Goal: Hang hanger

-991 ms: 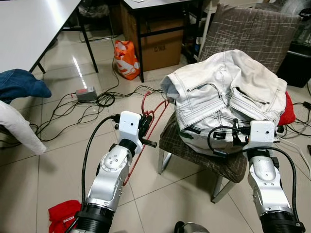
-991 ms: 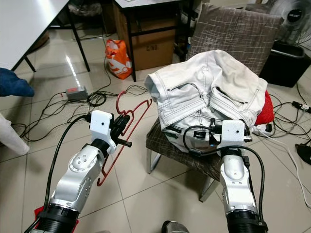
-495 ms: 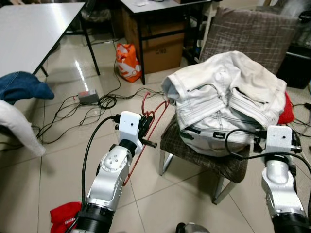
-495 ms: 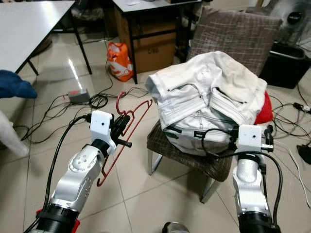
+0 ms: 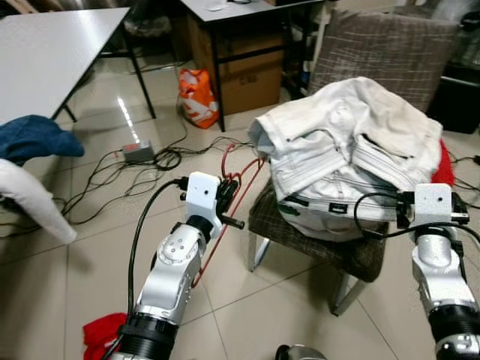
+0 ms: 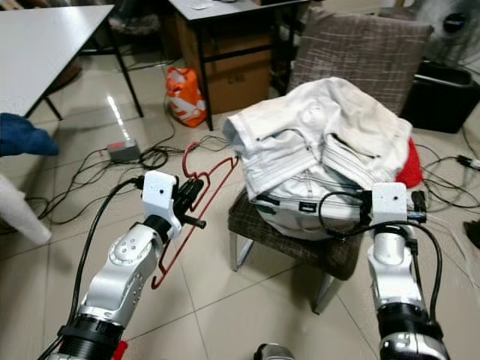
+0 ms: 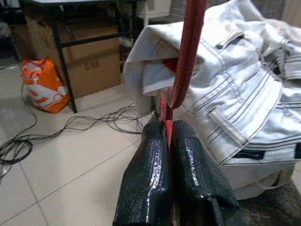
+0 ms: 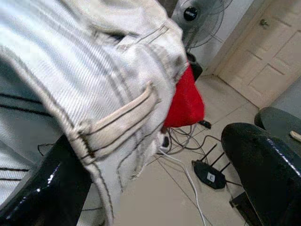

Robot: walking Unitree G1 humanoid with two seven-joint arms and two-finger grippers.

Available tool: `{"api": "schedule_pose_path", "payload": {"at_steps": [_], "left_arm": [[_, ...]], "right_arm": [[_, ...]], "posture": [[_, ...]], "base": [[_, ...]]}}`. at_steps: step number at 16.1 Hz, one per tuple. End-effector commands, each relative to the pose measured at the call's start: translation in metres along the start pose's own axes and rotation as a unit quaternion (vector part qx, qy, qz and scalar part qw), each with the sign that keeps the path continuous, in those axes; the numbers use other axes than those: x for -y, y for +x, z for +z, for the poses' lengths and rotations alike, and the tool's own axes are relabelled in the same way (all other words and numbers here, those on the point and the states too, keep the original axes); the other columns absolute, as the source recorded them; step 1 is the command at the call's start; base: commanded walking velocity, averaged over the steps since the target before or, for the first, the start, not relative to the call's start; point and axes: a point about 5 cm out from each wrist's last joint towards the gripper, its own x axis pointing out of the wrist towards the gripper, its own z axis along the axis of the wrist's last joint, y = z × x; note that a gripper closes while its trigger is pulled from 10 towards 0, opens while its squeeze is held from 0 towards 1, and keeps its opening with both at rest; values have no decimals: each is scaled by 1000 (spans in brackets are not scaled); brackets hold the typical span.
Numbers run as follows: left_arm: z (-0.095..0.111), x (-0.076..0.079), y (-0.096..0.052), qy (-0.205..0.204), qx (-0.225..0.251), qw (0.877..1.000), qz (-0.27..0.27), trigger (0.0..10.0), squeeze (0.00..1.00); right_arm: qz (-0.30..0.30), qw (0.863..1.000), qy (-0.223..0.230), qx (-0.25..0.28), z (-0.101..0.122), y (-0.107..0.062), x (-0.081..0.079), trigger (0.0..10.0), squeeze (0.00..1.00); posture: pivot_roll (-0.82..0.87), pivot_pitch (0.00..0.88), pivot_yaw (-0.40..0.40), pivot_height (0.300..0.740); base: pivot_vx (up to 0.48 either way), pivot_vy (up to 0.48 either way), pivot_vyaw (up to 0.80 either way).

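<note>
Red hanger gripped, white jeans not yet taken up.

The left pincer [image 7: 170, 141] is clamped on the red hanger [image 6: 196, 204] beside the chair [image 5: 352, 259]; the right pincer [image 8: 155, 179], fingers apart, is set against the white jeans [image 5: 352, 150] (heaped there); the clamp should be kept firm and the hanger level.

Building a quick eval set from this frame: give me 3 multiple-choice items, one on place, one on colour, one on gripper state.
1. Where do the white jeans lie?
A. on the chair
B. on the floor
C. on the white table

2. What colour is the hanger?
A. blue
B. red
C. black

3. How is the left gripper?
A. open, holding nothing
B. shut on the hanger
C. shut on the jeans

Key: 1 A, the white jeans are heaped on the chair. 2 B, the hanger is red wire. 3 B, the left gripper has its fingers pressed together with the hanger rising between them.
</note>
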Motion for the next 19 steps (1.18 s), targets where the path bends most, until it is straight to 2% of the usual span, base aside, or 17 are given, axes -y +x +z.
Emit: {"api": "schedule_pose_path", "payload": {"at_steps": [1, 4, 5, 6, 9, 10, 11, 12, 14, 19], "left_arm": [[4, -2, 0, 4, 2, 1000, -2, 10000, 0], [4, -2, 0, 9, 1, 1000, -5, 10000, 0], [5, -2, 1, 11, 2, 1000, -5, 10000, 0], [5, -2, 2, 11, 2, 1000, -4, 10000, 0], [7, -2, 3, 11, 6, 1000, -2, 10000, 0], [7, -1, 4, 10, 6, 1000, 0, 10000, 0], [7, -1, 4, 10, 6, 1000, 1, 10000, 0], [7, 0, 5, 8, 7, 1000, 3, 10000, 0], [9, 1, 7, 0, 11, 1000, 8, 10000, 0], [10, 1, 10, -16, 13, 1000, 12, 10000, 0]], "right_arm": [[0, 1000, -11, 12, 4, 4, 2, 10000, 0], [-1, 1000, -17, 3, 3, 11, 6, 10000, 0], [4, 1000, -1, -17, -2, 11, 5, 0, 0], [8, 1000, 9, -25, -4, 11, 4, 0, 0], [31, 993, 103, -40, -4, 13, -7, 0, 0], [43, 988, 138, -52, -4, 13, -12, 0, 0], [49, 985, 154, -58, -5, 12, -14, 0, 0], [56, 976, 194, -77, -8, 12, -18, 0, 0], [61, 978, 188, -73, -8, 12, -18, 0, 0], [104, 987, 123, -11, 9, 12, -26, 0, 0]], "posture": [[-63, 0, 86, 740], [-59, 0, 87, 740], [-58, 0, 85, 740], [-57, 0, 83, 740], [-53, 0, 78, 740], [-55, 0, 74, 740], [-56, 0, 72, 740], [-55, 0, 71, 740], [-56, 0, 68, 740], [-63, 0, 66, 740]], "base": [[0, 0, 0], [0, 0, 0], [0, 0, 0], [0, 0, 0], [0, 0, 0], [0, 0, 0], [0, 0, 0], [0, 0, 0], [0, 0, 0], [0, 0, 0]]}}
